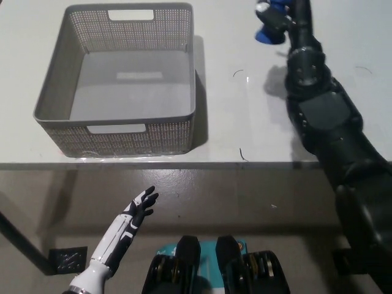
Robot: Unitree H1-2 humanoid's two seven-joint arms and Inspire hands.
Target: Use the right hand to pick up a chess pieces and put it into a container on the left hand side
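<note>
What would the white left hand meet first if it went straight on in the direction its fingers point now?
Probably the table's front edge: the left hand rests below it, pointing up-right toward it. The basket lies beyond. Depth is unclear.

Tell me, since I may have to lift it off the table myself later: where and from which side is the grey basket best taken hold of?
Probably by the slot handles cut into the grey basket: one in the near wall, one in the far wall. Come from the near edge, fingers through the near slot. The walls flare outward and look perforated, so a pinch on the rim would likely be less secure.
</note>
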